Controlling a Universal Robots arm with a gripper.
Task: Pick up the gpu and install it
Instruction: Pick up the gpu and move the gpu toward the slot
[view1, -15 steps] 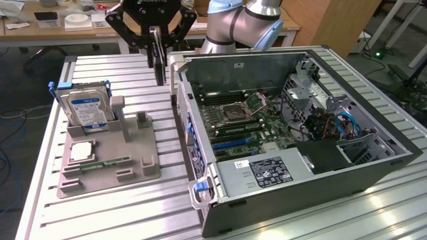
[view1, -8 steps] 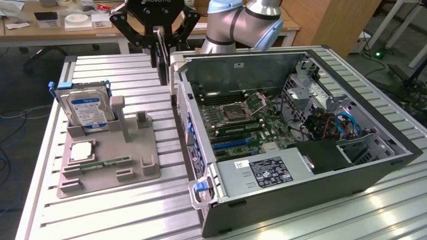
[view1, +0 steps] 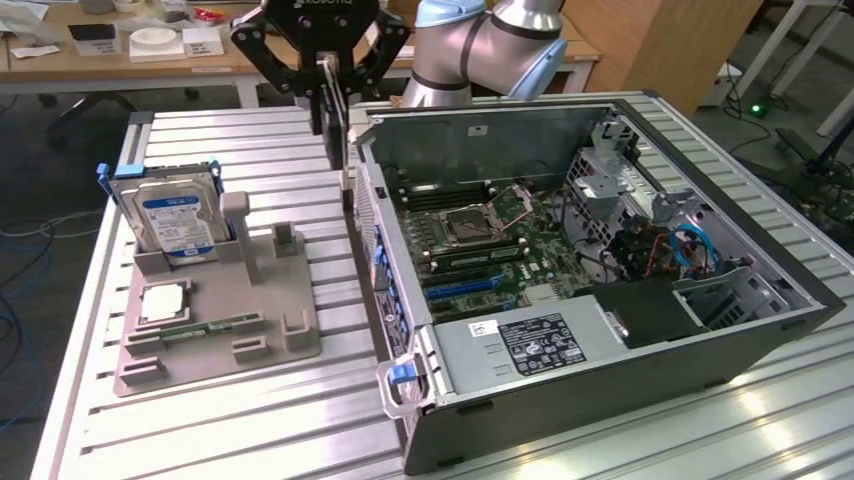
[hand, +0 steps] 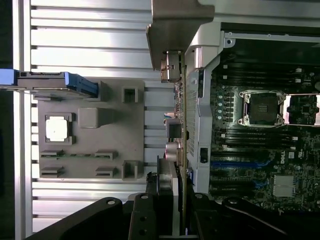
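Hand, wrist view: the hand is closest to the lens. Its fingers are drawn in narrow and clamped on the gpu, one on each flat face.
Gpu place, wrist view: over the desk, just beside the outer wall of the computer case, between that wall and the grey fixture. It is not inside the case.
Gpu axis, wrist view: seen edge-on. The long axis runs straight away from the hand, with the metal bracket at the far end.
Gpu, exterior view: in the upper middle of the frame the gpu hangs upright under the hand. Its long axis is about level and the bracket end points to the back.
Slots, exterior view: the blue slots on the motherboard lie well apart from the card, toward the exterior view's right.
Risk: the bracket could catch the case wall, because the card hangs so close to it. The upright card could pivot or slip in the narrow grip. A card that is tilted would likely miss its slot.
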